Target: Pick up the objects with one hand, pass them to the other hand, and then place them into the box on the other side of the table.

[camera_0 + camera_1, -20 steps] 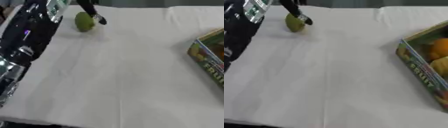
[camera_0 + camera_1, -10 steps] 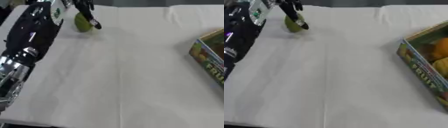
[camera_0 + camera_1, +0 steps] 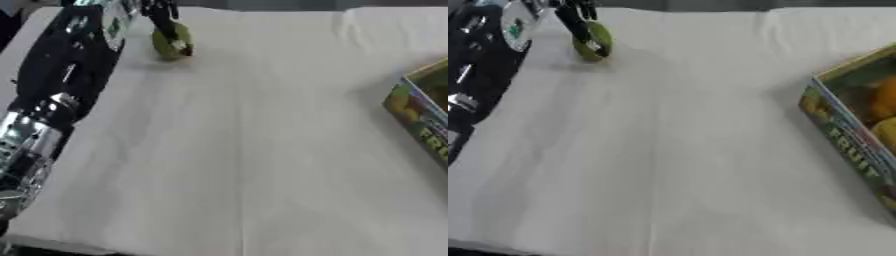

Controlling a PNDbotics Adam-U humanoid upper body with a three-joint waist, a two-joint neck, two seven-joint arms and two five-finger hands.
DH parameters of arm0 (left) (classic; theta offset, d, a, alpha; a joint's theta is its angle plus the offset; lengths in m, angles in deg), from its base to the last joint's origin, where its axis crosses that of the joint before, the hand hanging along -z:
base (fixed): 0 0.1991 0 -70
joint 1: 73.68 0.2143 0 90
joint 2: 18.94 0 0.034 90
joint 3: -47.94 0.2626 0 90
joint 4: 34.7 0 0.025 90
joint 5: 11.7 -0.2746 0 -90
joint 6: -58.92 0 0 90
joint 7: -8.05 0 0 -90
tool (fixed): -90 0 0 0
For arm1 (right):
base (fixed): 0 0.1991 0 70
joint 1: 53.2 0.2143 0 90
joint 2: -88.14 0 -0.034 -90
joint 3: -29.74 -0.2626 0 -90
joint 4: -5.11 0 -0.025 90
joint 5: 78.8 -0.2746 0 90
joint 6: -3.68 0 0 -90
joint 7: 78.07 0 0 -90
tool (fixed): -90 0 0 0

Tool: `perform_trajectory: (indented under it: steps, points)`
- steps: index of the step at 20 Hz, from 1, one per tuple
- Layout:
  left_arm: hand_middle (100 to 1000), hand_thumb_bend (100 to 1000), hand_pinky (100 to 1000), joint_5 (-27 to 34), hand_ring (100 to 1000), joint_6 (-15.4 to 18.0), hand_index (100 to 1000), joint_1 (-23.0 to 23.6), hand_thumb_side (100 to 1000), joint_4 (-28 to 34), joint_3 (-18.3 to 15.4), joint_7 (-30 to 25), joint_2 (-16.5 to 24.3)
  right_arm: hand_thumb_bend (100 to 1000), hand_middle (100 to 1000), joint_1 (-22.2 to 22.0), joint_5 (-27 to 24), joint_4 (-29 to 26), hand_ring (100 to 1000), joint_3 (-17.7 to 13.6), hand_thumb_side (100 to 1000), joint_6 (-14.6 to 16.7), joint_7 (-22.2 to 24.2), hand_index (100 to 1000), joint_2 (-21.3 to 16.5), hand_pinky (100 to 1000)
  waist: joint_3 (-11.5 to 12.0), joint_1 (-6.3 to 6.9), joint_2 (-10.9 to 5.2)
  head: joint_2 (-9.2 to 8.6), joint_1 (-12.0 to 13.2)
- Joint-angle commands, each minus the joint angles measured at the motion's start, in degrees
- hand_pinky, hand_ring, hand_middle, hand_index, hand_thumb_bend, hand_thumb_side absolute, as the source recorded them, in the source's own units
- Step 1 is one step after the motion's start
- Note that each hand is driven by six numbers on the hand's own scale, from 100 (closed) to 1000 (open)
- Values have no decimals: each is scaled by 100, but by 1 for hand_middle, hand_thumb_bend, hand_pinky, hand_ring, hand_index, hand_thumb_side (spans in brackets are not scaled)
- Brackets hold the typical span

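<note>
A green round fruit (image 3: pixel 163 46) lies on the white tablecloth at the far left of the table. My left arm (image 3: pixel 70 65) runs up the left side, and my left hand (image 3: pixel 163 14) is above the fruit with a dark finger curled down over its front and touching it. The rest of the hand is cut off by the top edge. At the right edge stands the printed fruit box (image 3: pixel 840 134), holding an orange fruit (image 3: pixel 883 99) and a yellow one (image 3: pixel 887 133). My right hand shows in neither view.
The white cloth (image 3: pixel 254 150) covers the whole table between the fruit and the box. The table's front edge runs along the bottom left corner, and its far edge lies just behind the fruit.
The finger that stood at the fruit's right side has come across the front of the fruit. The fruit has stayed where it was.
</note>
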Motion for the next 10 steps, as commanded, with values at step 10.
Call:
perform_trajectory:
  steps: [10]
  points:
    - [754,644,846,-240,824,-197,812,-44,177,-175,-276,587,278,100,722,-42,189,17,583,-107,649,-80,-16,746,7,780,-108,61,88,-176,124]
